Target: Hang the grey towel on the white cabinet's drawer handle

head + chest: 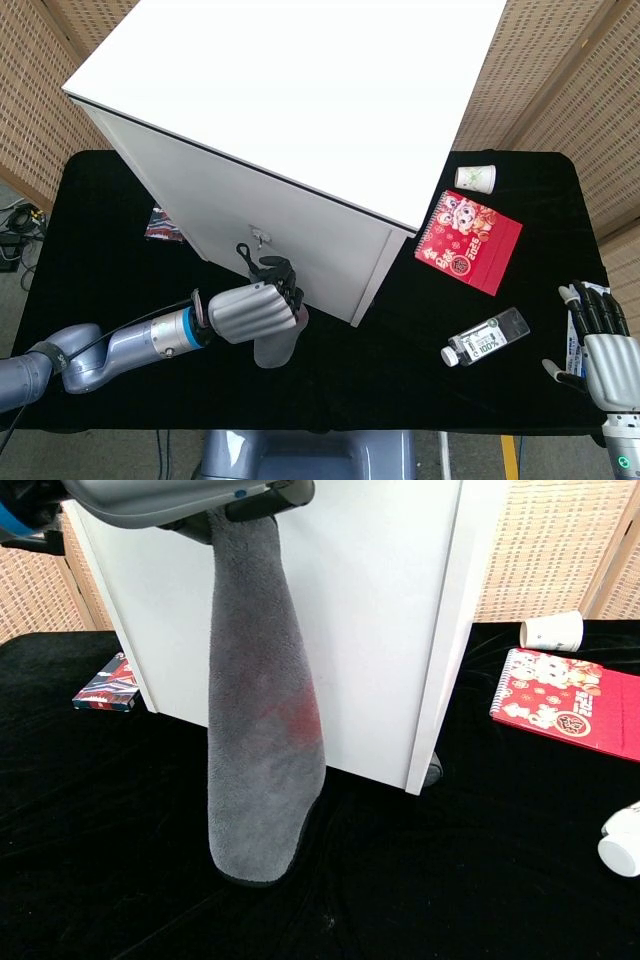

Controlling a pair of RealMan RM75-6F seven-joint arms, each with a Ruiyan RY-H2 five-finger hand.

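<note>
My left hand (pixel 255 310) grips the top of the grey towel (pixel 262 730), which hangs straight down in front of the white cabinet (pixel 300 110). Its lower end touches the black table. In the head view the towel (pixel 275 345) shows just below the hand. The small metal drawer handle (pixel 259 237) sits on the cabinet front, a little above and left of the hand's fingers. In the chest view the left hand (pixel 190 498) is at the top edge. My right hand (pixel 605 350) hovers open above the table's right edge, holding nothing.
A red notebook (pixel 468 241), a paper cup (pixel 476 178) and a small bottle (pixel 486 336) lie to the cabinet's right. A colourful booklet (pixel 162 225) lies by the cabinet's left corner.
</note>
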